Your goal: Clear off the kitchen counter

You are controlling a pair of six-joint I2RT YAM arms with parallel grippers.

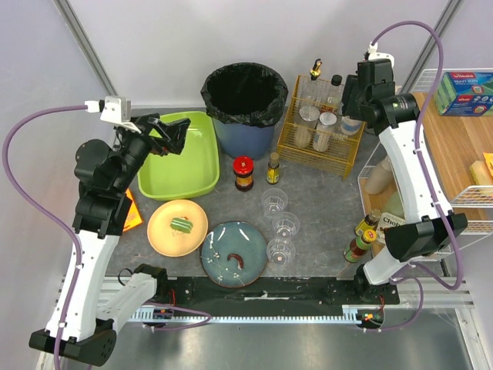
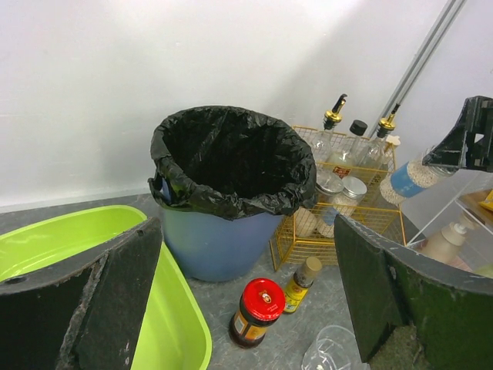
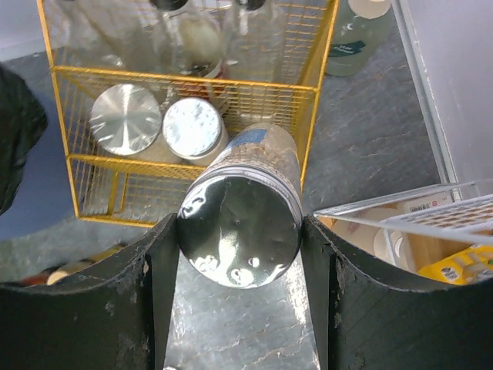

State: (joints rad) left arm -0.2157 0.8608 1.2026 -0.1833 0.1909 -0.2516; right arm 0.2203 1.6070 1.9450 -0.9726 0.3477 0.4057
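The grey mottled kitchen counter (image 1: 323,193) holds a red-lidded jar (image 1: 243,173), a small yellow bottle (image 1: 273,168), three clear cups (image 1: 280,225), a yellow plate (image 1: 163,231) with a green item and a blue plate (image 1: 219,254) with scraps. My left gripper (image 1: 166,132) is open and empty, held above the green tub (image 1: 179,166). My right gripper (image 3: 239,308) is shut on a silver-lidded spice jar (image 3: 239,231) and holds it in the air over the right end of the yellow wire basket (image 3: 77,166). The jar also shows in the left wrist view (image 2: 408,177).
A blue bin with a black bag (image 1: 245,96) stands at the back. The yellow basket (image 1: 293,142) holds several jars and bottles. A white wire rack (image 1: 454,154) with wooden shelves stands at the right, with bottles (image 1: 362,235) at its foot. An orange item (image 1: 132,216) lies at the left edge.
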